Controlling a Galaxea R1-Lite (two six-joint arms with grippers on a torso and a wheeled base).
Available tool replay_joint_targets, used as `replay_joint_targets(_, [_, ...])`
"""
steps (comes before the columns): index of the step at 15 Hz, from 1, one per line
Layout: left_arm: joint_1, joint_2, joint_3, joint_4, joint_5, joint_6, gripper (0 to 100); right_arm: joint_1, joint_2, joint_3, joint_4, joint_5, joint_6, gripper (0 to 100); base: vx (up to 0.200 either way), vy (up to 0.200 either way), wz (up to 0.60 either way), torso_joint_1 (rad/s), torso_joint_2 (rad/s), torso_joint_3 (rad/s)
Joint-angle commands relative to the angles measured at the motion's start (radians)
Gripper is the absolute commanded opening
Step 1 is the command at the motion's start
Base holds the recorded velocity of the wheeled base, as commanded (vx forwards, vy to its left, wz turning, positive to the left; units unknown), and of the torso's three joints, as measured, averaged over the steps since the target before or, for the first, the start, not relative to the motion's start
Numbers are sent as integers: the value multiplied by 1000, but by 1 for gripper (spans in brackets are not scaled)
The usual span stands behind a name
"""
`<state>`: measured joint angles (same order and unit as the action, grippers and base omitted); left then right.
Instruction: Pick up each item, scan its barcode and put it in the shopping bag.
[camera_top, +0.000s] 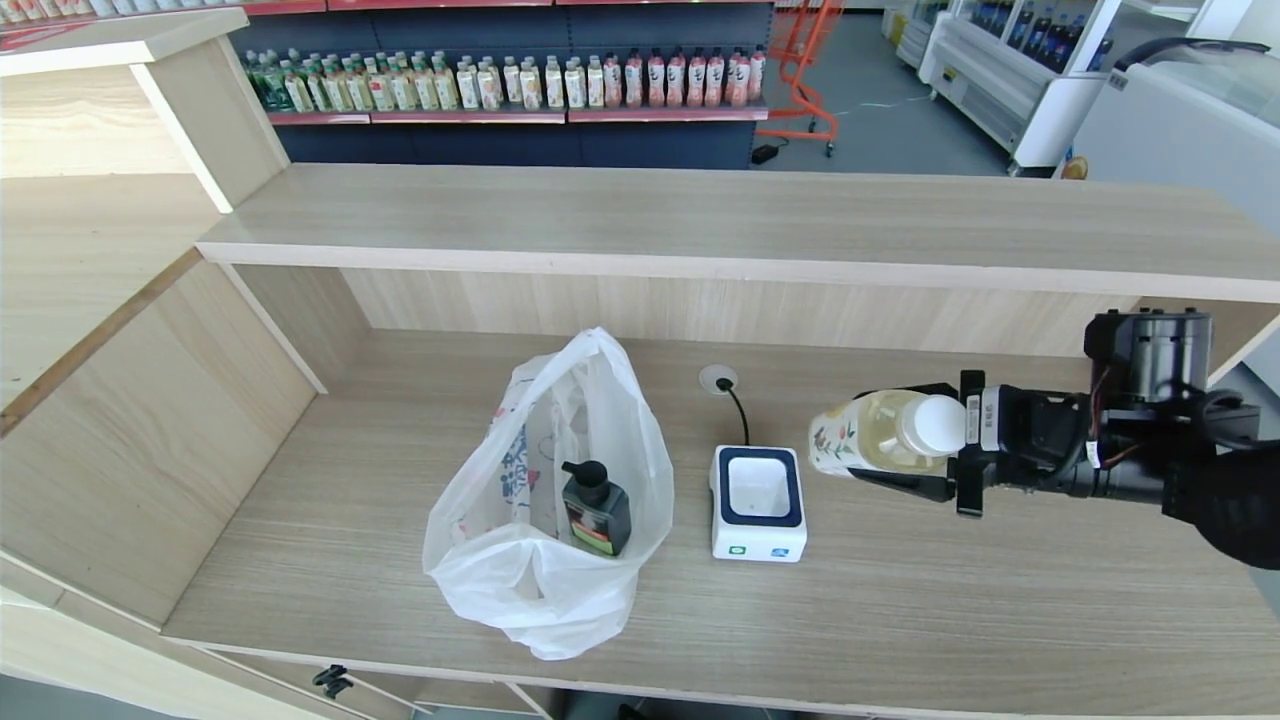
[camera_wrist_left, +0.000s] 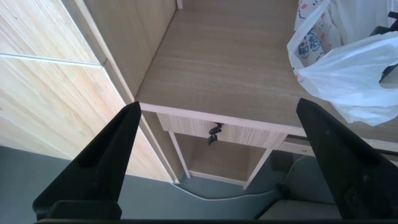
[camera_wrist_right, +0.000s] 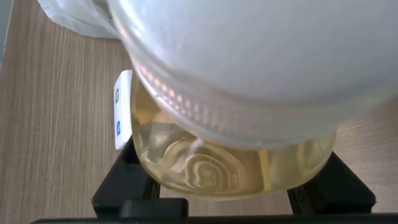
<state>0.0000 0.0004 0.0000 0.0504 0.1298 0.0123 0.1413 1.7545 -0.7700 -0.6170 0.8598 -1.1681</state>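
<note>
A dark pump bottle (camera_top: 595, 512) already stood inside the shopping bag (camera_top: 480, 545), just left of the scanner (camera_top: 757, 500) on the tabletop (camera_top: 900, 620), so that item looked finished. The right gripper (camera_top: 905, 440) was clamped on a drink bottle (camera_top: 860, 435), held on its side just right of the scanner and not yet over its window. Scanning and bagging it seemingly remained. The left gripper (camera_wrist_left: 214, 180) hung wide and empty, well apart from the scanner, off the tabletop's front edge.
</note>
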Motion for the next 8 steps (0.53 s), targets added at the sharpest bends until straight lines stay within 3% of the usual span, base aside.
replay_joint_targets(1, [0, 0, 0, 0, 1, 0, 100, 27, 96, -77, 0, 4, 2, 0, 0, 0, 0, 0, 0, 0])
replay_joint_targets(8, [0, 0, 0, 0, 1, 0, 100, 70, 258, -192, -13, 39, -1, 0, 0, 0, 0, 0, 0, 0])
